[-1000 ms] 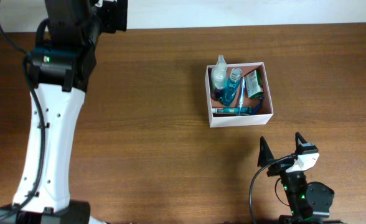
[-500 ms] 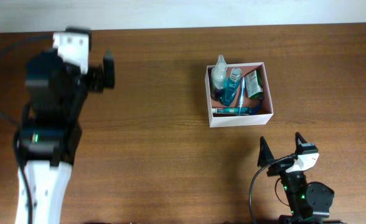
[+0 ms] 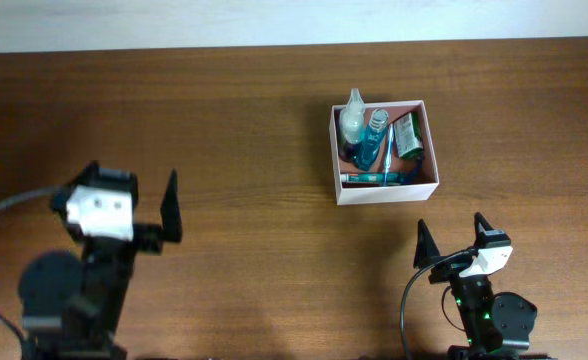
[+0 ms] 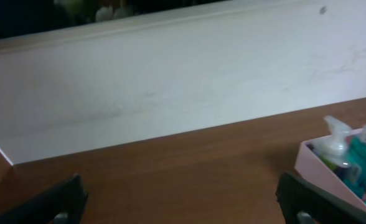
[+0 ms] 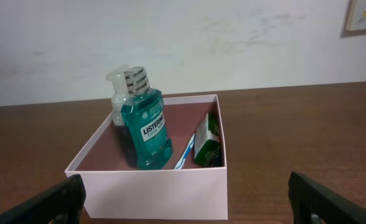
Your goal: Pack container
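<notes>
1. both the left pincer [image 4: 180,183] and right pincer [image 3: 450,228] stand with fingers wide apart, holding nothing.
2. the square, shallow container [image 3: 386,193] with thin white walls and a pinkish-brown inside probably handles light, its walls bendable; pinch one wall's rim gently.
3. it sits on the brown wooden desk [image 3: 244,120] ahead of the right pincer, holding an upright teal mouthwash bottle [image 5: 147,124].

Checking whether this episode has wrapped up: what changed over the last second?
The left arm swung back from the far left of the table to the near edge; the left end effector is open and empty. Nothing was grasped or released. The right end effector stayed parked and open; the container and its toiletries did not move.
</notes>
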Motion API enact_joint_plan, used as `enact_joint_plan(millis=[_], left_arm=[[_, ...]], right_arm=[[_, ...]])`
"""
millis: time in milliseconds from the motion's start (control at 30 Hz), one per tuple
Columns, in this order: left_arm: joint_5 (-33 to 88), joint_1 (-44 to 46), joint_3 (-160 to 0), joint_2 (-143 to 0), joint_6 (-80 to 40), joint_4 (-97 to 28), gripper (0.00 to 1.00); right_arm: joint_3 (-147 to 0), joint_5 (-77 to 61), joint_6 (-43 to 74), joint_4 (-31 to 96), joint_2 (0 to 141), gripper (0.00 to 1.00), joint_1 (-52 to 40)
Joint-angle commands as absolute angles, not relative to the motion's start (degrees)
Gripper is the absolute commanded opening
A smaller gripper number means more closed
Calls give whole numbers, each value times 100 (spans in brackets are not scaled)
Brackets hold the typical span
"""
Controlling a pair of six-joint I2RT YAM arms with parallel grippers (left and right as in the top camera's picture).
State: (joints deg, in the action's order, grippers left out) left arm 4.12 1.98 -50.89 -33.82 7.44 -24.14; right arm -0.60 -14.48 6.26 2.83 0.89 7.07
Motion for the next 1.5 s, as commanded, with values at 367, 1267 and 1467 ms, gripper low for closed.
enact_joint_plan(millis=[367, 1267, 1467], left_arm=[[582, -71, -3625, -1774, -89, -1264, 99], [582, -134, -1872, -294, -237, 705, 99], [578, -143, -1632, -30, -237, 845, 99]], right_arm=[[-32, -1459, 642, 318, 25, 99, 676], [-32, -1459, 642, 318, 25, 99, 676], [-32, -1459, 642, 318, 25, 99, 676]])
